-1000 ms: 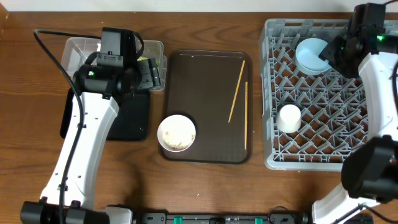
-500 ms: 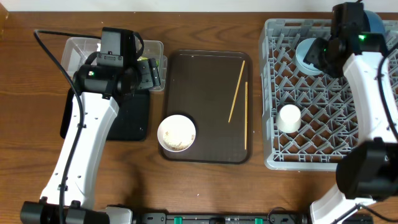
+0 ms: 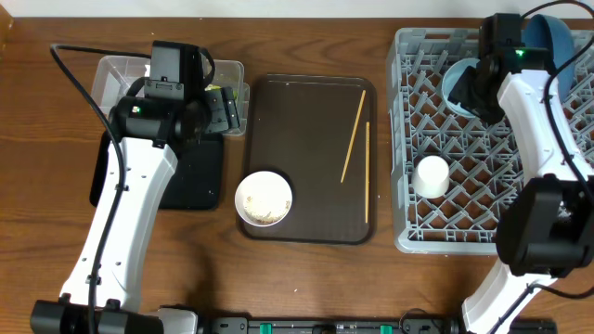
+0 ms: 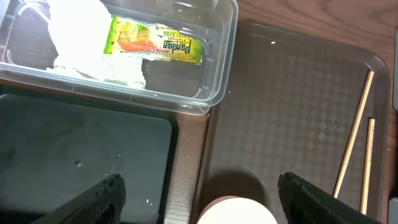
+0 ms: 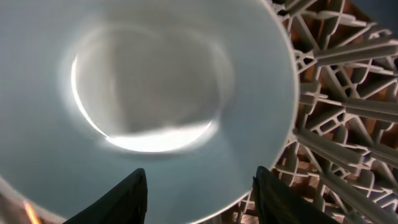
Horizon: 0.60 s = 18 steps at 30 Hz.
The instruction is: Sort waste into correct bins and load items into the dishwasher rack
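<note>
Your left claw [image 4: 208, 198] gapes wide, empty, near the clear tub [image 4: 221, 56]; napkin [image 4: 81, 31] and snack wrapper [image 4: 157, 43] lie inside it; your right claw [image 5: 199, 193] stands part-open over the light blue bowl [image 5: 161, 93]; bowl sits in the dishwasher rack [image 3: 483, 186], far left.

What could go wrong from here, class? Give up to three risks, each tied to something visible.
1. The right fingers hang close over the light blue bowl in the rack; pulling away could snag its rim and tip it.
2. The white bowl holds scraps and seems to straddle the brown tray rim; lifting may spill them.
3. The chopsticks lie flat and thin: they may slip, or drop through the lattice.
</note>
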Available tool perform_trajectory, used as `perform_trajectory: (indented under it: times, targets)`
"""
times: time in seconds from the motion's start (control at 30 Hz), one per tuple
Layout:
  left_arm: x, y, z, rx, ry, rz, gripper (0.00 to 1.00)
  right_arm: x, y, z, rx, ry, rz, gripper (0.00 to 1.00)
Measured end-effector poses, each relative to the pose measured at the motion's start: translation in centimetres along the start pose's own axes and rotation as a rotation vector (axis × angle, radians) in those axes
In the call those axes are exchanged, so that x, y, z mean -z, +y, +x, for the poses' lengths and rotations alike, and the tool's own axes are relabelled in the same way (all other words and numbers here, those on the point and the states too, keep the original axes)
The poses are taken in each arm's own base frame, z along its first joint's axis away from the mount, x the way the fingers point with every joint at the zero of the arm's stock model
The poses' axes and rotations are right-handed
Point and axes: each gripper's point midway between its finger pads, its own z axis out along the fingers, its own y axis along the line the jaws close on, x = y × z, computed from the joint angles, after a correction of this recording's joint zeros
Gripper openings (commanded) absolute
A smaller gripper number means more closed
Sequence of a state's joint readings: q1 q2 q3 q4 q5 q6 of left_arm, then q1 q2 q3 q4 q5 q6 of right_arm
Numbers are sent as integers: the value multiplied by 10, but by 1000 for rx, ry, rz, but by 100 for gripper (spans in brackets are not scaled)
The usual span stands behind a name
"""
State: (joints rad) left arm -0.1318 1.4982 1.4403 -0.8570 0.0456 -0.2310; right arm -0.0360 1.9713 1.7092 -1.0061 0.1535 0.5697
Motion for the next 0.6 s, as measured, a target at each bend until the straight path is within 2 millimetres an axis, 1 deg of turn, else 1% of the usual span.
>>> perform_trajectory:
  times: [0.13,0.33,0.43,0.6]
  targets:
    - [0,0,0,0,0,0,81,-9,0,2,-1,13,10,51]
    - [0,0,0,0,0,0,81,-6,0,1,-3,5,6,52]
    - [0,0,0,0,0,0,81,4,0,-3,-7,-16,-6,52]
    - [0,0,0,0,0,0,81,31,0,-11,-17,-71,-41,52]
